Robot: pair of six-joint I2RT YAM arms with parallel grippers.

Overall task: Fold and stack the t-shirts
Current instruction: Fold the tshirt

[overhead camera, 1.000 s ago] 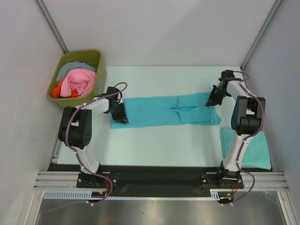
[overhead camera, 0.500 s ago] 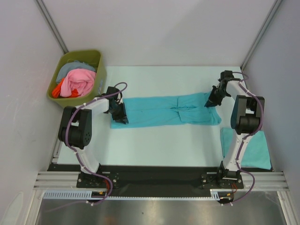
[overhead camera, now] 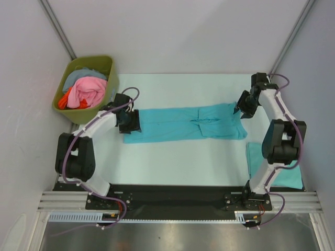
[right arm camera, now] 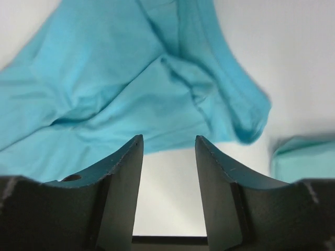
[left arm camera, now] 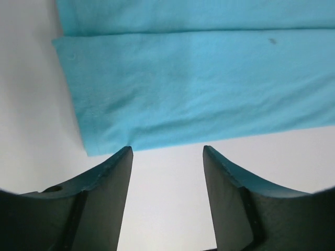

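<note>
A turquoise t-shirt lies folded into a long strip across the middle of the table. My left gripper is open and empty at the strip's left end; in the left wrist view the shirt's hem edge lies just past my fingertips. My right gripper is open and empty at the strip's right end, where the rumpled collar end lies just beyond the fingers. A second folded turquoise t-shirt lies at the near right, partly behind the right arm; it also shows in the right wrist view.
An olive-green bin with pink, grey and orange clothes stands at the far left corner. Grey walls close in on both sides and the back. The black rail with both arm bases runs along the near edge.
Both arms have shifted outward: the left elbow has swung left and down, the right arm has straightened toward the right wall. The shirt has not moved.
</note>
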